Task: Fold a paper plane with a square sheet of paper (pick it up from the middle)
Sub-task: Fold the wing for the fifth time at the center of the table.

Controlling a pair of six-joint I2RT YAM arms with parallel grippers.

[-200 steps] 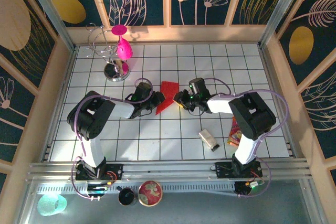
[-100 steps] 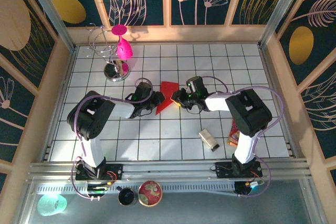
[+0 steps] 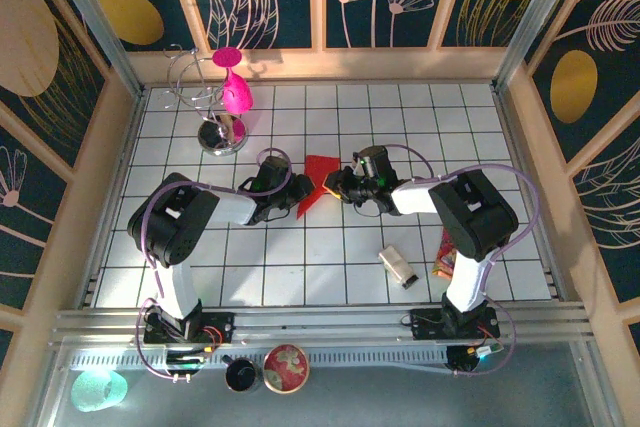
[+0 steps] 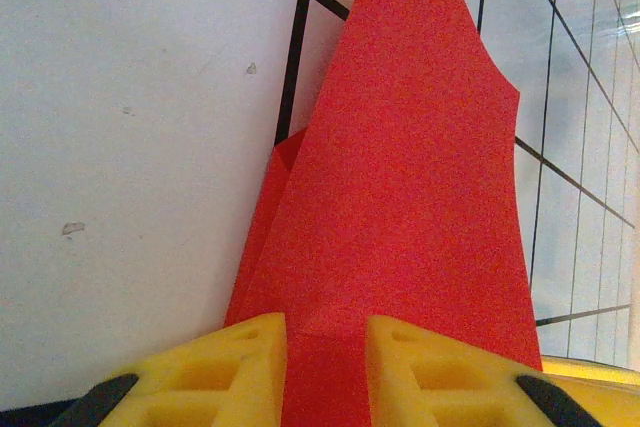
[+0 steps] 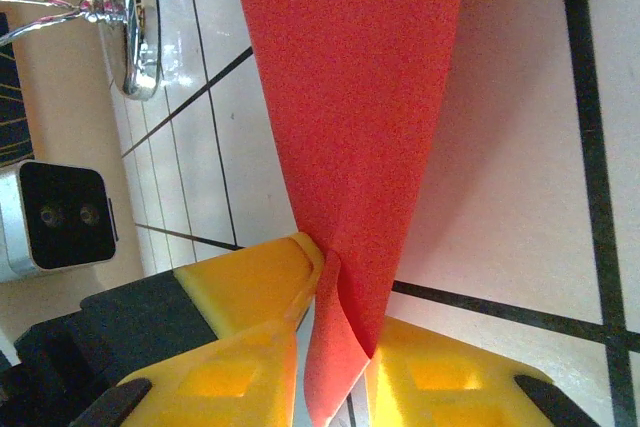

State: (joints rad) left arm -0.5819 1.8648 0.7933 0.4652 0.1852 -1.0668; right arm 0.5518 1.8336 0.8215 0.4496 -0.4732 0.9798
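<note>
The right gripper [image 3: 337,185] has slid left and is now closing on one edge of the folded red paper [image 3: 318,179] mid-table. The left gripper [image 4: 325,337], fingers partly apart, straddles the other end, hold unclear. Pulling apart could tear or crumple it.

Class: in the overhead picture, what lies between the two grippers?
The folded red paper, in the top view; the left gripper sits at one end, the right gripper is closing on the other.
</note>
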